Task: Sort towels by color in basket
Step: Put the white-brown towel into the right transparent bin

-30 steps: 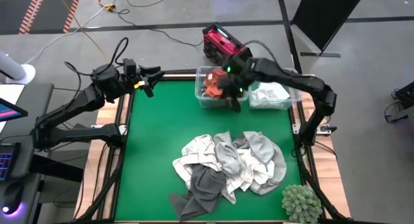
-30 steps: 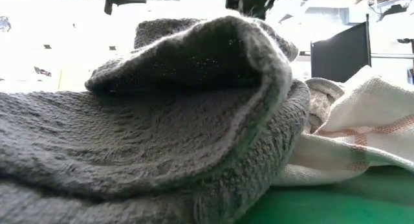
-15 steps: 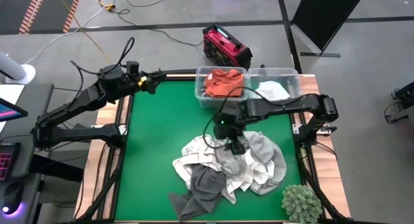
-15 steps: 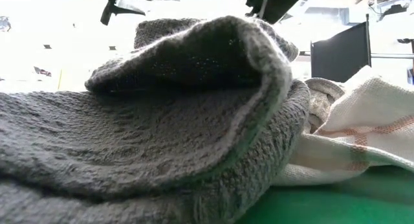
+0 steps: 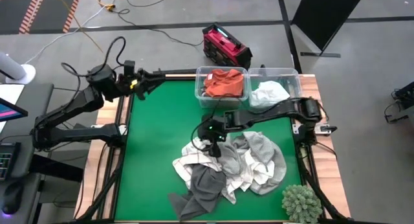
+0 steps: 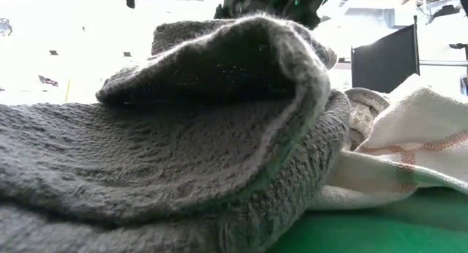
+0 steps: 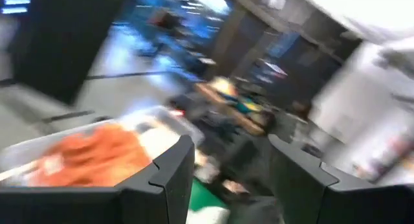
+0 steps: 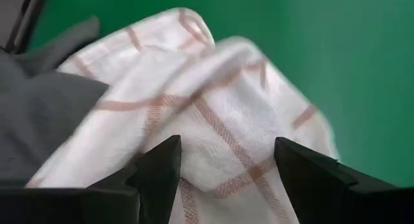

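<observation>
The towels lie in a heap (image 5: 228, 166) on the green table: white, light grey and dark grey cloths. A dark grey towel (image 6: 183, 136) fills the low view, with a white towel with thin rust lines (image 6: 409, 158) beside it. My right gripper (image 5: 213, 137) (image 8: 226, 169) is open, low over the heap's far left part, above that white lined towel (image 8: 194, 114). An orange towel (image 5: 223, 83) lies in the left bin and a white one (image 5: 270, 91) in the right bin. My left gripper (image 5: 146, 79) (image 7: 233, 185) is open, in the air at the far left corner. My right gripper comes from above, and its open fingers (image 8: 155, 172) stand on either side of a raised fold (image 8: 213, 146) of the white lined towel. I cannot tell whether they touch it. The towel lies slack on the heap.
Two clear bins (image 5: 247, 72) stand side by side at the table's far edge. A green spiky plant ball (image 5: 301, 203) sits at the near right corner. A red device (image 5: 225, 44) lies on the floor beyond the bins. Bare green surface (image 5: 155, 140) stretches left of the heap.
My right gripper has left the left bin, where the orange towel lies, and has swung toward the table's near edge and somewhat left, coming down over the heap's far left part. The heap has kept its shape.
</observation>
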